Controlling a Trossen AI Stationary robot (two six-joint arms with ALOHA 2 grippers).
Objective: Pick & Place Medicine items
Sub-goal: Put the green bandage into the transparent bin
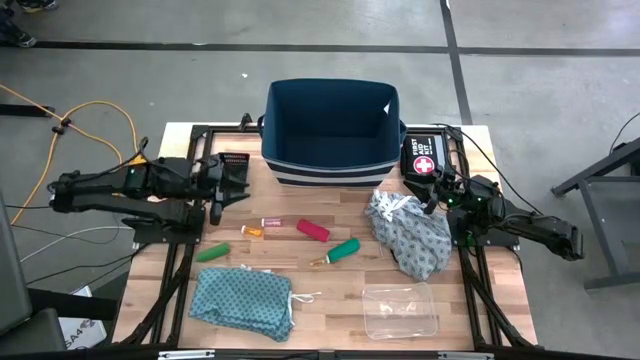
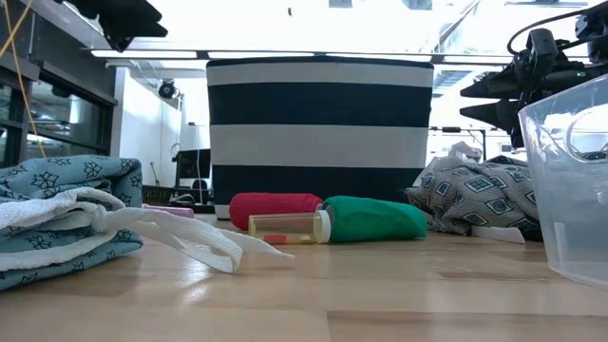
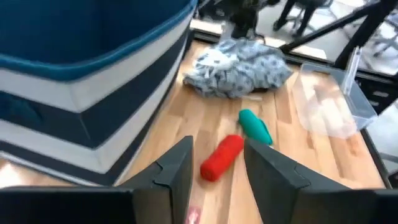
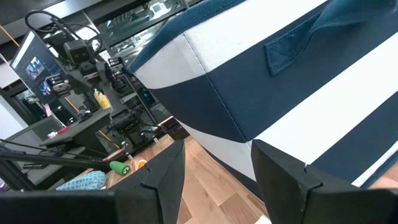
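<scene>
Both pincers open, red tube (image 1: 313,231) untouched

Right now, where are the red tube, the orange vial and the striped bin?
red tube (image 1: 313,231), high view, mid-body
orange vial (image 1: 251,231), high view, mid-body
striped bin (image 1: 332,176), high view, front wall

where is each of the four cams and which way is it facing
High: overhead, straight down; both arms, striped bin.
Low: table height, level toward the bin; red tube, arm parts at top corners.
Left wrist: past the open left gripper at the red tube.
Right wrist: past the open right gripper at the bin.
All four share the bin.
</scene>
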